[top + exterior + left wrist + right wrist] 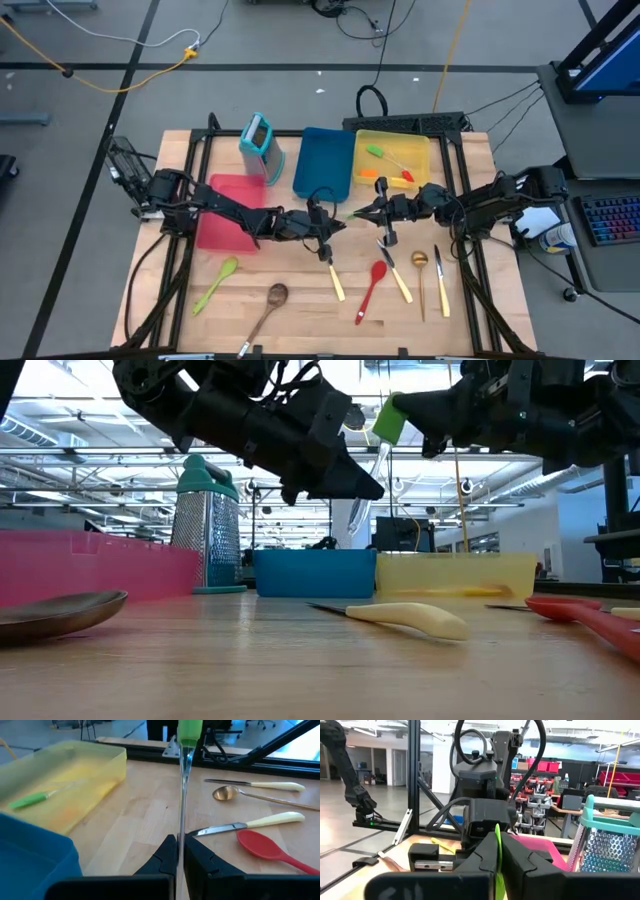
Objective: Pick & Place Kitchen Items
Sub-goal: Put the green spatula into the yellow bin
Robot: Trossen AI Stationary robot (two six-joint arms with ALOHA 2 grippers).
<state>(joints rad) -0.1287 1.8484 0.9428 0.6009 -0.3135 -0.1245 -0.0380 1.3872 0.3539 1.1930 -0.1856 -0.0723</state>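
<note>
Right now I am watching both arms reaching in toward the middle of the surface (pixel 300 318), the left arm (pixel 240 213) stretching across from the red tray (pixel 215 238) side and the right arm (pixel 470 203) coming in from the opposite edge, so their tips are nearly meeting in the air above the wood. The left jaws are pressing together on the slim clear shaft of the green spatula (pixel 182 795), and the right jaws are closing on its flat green head, seen edge-on in the right wrist view. The green spatula is hanging well above the surface, between the two arms, just in front of the blue tray (pixel 322 160) and the yellow tray (pixel 392 135). Its head is looking bright lime and its shaft thin and glassy. Below it, a cream-handled knife (pixel 410 618), a red spoon (pixel 372 290), a gold spoon (pixel 421 272), a wooden spoon (pixel 268 305) and a green spoon (pixel 217 283) are lying flat on the wood
</note>
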